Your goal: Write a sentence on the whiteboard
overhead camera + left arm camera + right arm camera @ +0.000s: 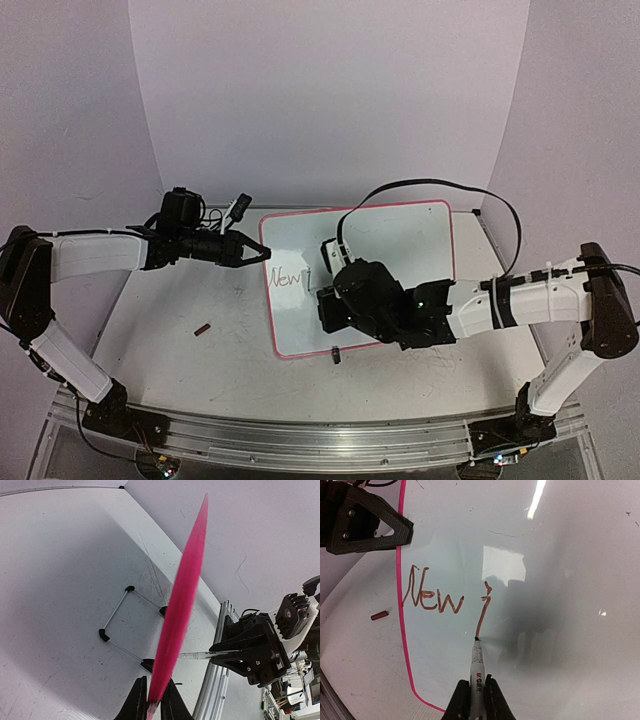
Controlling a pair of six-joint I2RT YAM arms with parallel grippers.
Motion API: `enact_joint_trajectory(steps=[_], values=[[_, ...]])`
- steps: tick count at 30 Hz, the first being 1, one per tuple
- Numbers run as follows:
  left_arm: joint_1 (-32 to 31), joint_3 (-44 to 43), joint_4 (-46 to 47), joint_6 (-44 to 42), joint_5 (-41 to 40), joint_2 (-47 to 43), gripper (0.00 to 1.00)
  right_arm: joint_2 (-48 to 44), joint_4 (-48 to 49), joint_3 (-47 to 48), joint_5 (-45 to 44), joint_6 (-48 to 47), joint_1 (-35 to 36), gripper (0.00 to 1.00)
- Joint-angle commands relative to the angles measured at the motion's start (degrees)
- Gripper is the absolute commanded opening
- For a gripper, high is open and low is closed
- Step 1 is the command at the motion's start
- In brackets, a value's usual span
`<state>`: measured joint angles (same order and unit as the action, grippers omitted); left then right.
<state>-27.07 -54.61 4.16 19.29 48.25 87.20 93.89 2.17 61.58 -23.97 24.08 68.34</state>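
Two claws: the left claw (154, 700) is pinched narrow on the pink left rim of the whiteboard (400, 235); the right claw (477, 696) is clamped narrow round a marker (476, 666).
Whiteboard place: it lies on the table (160, 320) between the arms, left rim in the left claw.
Sentence place: the sentence (432, 597) sits near the left rim. "New" is legible, then one hooked stroke with the marker tip at its foot.
Risk, board: if the left pinch slips off the thin rim, marker drag would likely turn the board and bend the line.
Risk, pen: too hard a push may skid or smear; too light leaves gaps.
Risk, room: the letters are large, so I judge the line may crowd the right rim.
Risk, cap: a small reddish cap (203, 328) lies on the table left of the board and apart from it, so it poses little threat.
Board axis: the long side runs left to right across the table, slightly skewed.
Writing direction: from the left rim toward the right.
Marker axis: straight out from its claw, tip on the board.
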Motion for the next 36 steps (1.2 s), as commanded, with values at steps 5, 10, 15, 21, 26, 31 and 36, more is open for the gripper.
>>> enact_joint_trajectory(steps=[5, 10, 15, 21, 26, 31, 36], values=[[-0.79, -0.14, 1.15, -0.28, 0.88, -0.63, 0.10, 2.70, 1.66, 4.62, 0.00, -3.01, -0.09, 0.00], [-0.79, -0.15, 1.14, -0.27, 0.99, -0.52, 0.10, -4.23, 3.23, 2.34, -1.09, -3.37, -0.24, 0.00], [-0.79, -0.25, 1.16, -0.14, 1.31, -0.66, 0.10, -5.69, 3.26, -0.26, -0.98, -3.10, -1.60, 0.00], [-0.79, -0.19, 1.12, -0.24, 1.08, -0.63, 0.10, -3.58, 3.19, 1.59, -1.50, -3.18, -1.88, 0.00], [-0.79, -0.17, 1.11, -0.30, 1.06, -0.65, 0.10, -2.94, 3.20, 1.28, -0.99, -3.10, -1.88, 0.00], [-0.79, -0.20, 1.08, -0.22, 1.24, -0.56, 0.10, -2.42, 3.19, 1.27, -1.61, -3.14, -1.84, 0.00], [-0.79, -0.16, 1.07, -0.30, 1.08, -0.58, 0.10, -1.32, 3.19, 2.11, -1.44, -3.33, -1.93, 0.00]])
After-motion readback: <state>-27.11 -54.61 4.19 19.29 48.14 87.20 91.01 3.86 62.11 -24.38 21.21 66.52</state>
